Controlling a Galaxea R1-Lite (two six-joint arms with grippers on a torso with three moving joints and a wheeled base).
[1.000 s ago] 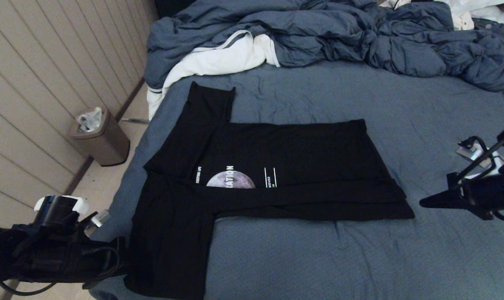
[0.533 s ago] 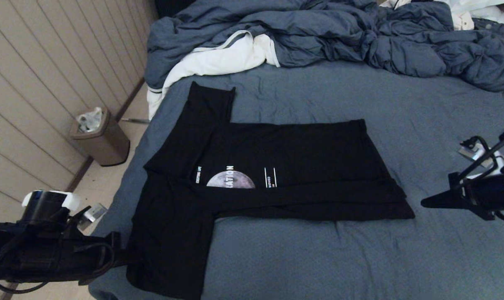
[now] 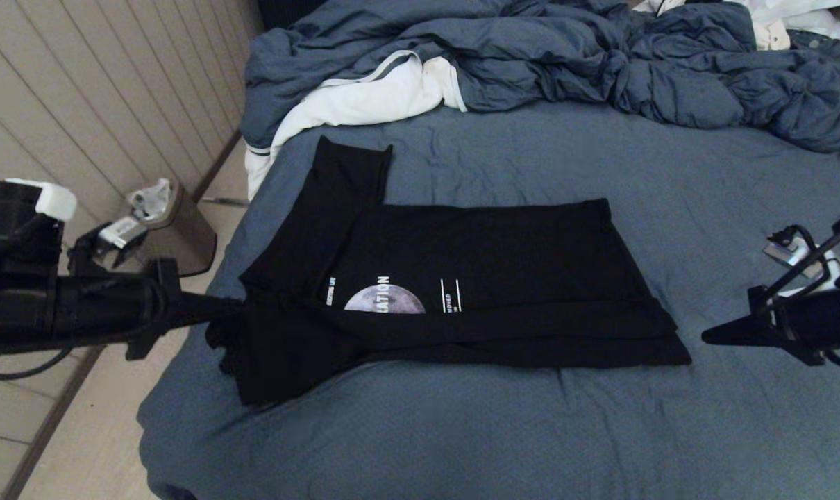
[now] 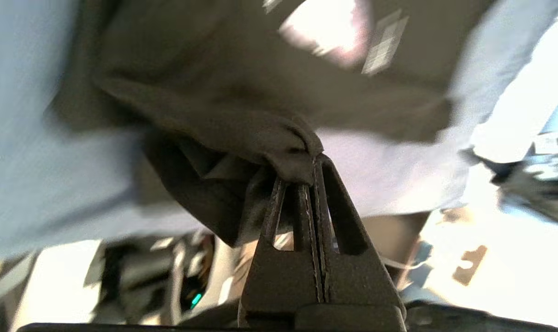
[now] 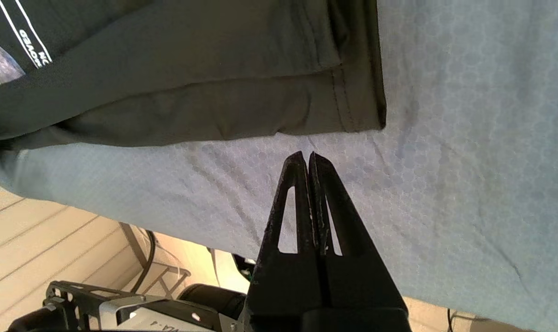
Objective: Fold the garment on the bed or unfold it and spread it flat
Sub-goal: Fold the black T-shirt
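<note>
Garment point(image 3: 475, 278): black T-shirt, mid-bed point(image 3: 531, 430), long axis running 9 to 3 o'clock. Near long edge is folded up over the front, so only the top half of the moon print point(image 3: 384, 300) shows. Far sleeve points to 12 o'clock, flat. Near sleeve is bunched at the 9 o'clock end.

My left claw point(image 3: 219, 312), at 9 o'clock over the bed's edge, is clenched on that bunched sleeve; the wrist view shows a pinched wad of cloth at the tips.

My right claw point(image 3: 711, 338) is parked at 3 o'clock, just off the hem corner, pressed closed on nothing.

Judgement: sleeve fold-in under way.

Risks:
- The wad looks several layers thick, so the pull may drag the body fold and spoil the long edge.
- The grip is shallow, so the cloth may slip out mid-carry.
- The hem end is unpinned, so the whole shirt could slide toward 9 o'clock.

Beyond: blue-grey duvet point(image 3: 566, 62) and white cloth point(image 3: 364, 101) heaped at 12 o'clock, well apart.
</note>
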